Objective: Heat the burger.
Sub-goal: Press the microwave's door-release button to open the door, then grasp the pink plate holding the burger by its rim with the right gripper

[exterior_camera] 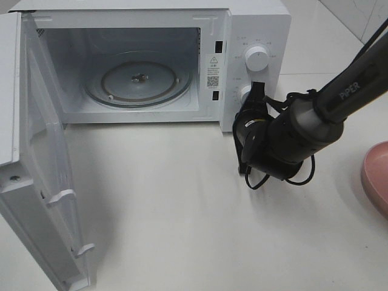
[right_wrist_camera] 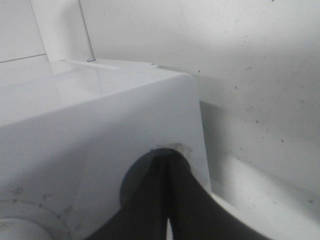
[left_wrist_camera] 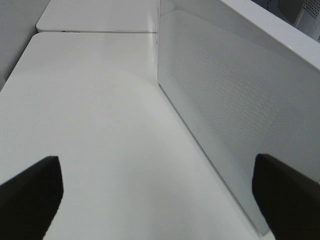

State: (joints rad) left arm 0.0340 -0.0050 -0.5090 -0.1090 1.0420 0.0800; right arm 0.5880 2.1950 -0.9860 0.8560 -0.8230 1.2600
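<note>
1. The burger shows in none of the 3 views; the glass turntable (exterior_camera: 139,82) inside the open microwave (exterior_camera: 254,24) is bare, so loading is not yet done
2. Only an edge of the pink plate (exterior_camera: 377,176) shows at the far right of the high view, well apart from the cavity; whether the burger sits there, or how it lies, cannot be told
3. The right gripper (right_wrist_camera: 167,156) is closed, fingertips together against the lower knob (exterior_camera: 244,93); it is likely the arm nearer that plate
4. The left gripper (left_wrist_camera: 157,196) hangs wide open, holding nothing, beside the swung-out door (left_wrist_camera: 235,105)
</note>
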